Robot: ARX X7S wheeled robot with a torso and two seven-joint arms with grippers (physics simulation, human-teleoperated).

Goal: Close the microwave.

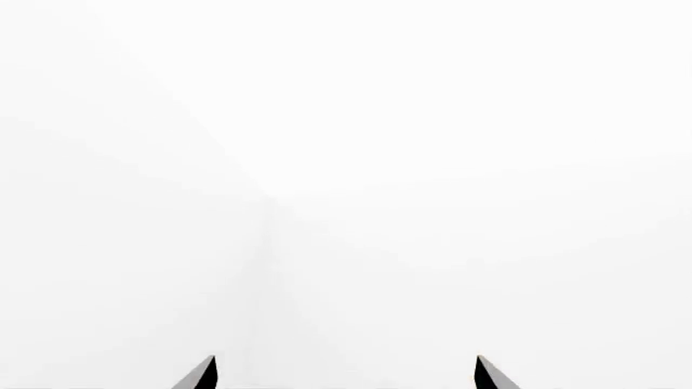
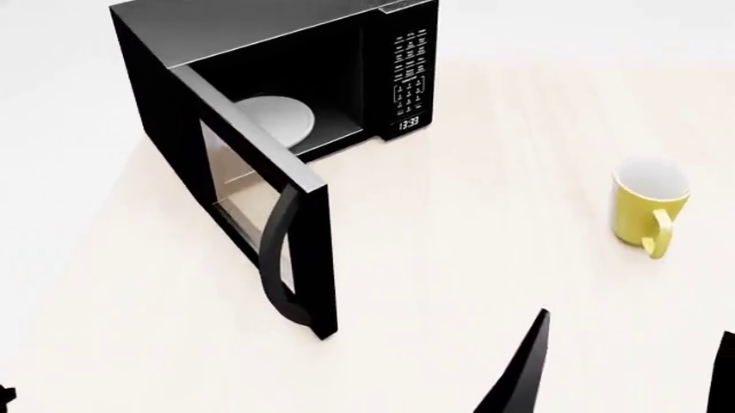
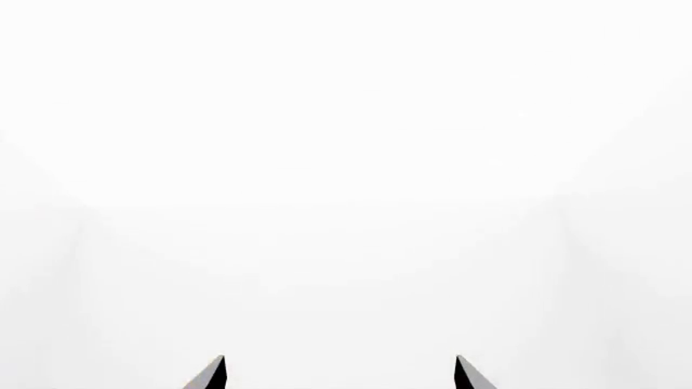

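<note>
The microwave (image 2: 275, 95) sits far left on the table (image 2: 483, 258), its door (image 2: 258, 202) swung wide open. Both grippers, left (image 1: 346, 374) and right (image 3: 339, 373), are spread open and empty. Push the door's outer face gently.

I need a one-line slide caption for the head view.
Black microwave with its door open on a pale table, yellow mug nearby.

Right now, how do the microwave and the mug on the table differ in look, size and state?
The microwave is a black box; the mug is yellow and round with a white inside. The microwave is far bigger than the mug. The microwave's door stands swung wide open, showing the white plate inside, while the mug looks empty. The microwave sits at the back left, the mug at the right. Both stand upright on the same pale table.
</note>
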